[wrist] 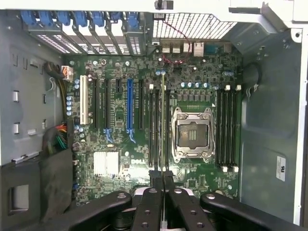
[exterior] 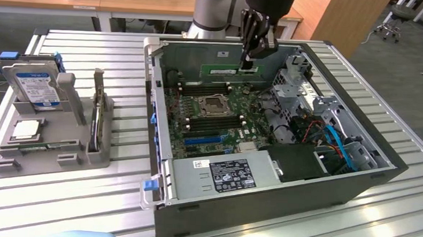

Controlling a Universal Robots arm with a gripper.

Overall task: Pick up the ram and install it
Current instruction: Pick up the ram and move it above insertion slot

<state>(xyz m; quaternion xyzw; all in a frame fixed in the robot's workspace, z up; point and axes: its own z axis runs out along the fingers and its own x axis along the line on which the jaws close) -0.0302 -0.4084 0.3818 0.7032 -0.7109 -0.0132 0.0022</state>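
The long, thin green circuit-board ram [exterior: 224, 71] is gripped edge-on between the closed fingers of the black end effector [exterior: 248, 64], in the upper centre of the exterior view. It is suspended over the black memory slots [wrist: 153, 130] beside the square silver processor socket [exterior: 214, 103] on the green motherboard [exterior: 232, 133]. The open grey metal computer case [exterior: 279, 204] is carried by the slatted metal counter [exterior: 72, 198].

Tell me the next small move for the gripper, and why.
Probably a slow, straight descent. The gripper is shut on the ram, which hangs edge-on above the board. In the wrist view it appears lined up with the slots beside the socket. It is not yet seated, so a short drop that keeps that alignment looks right.
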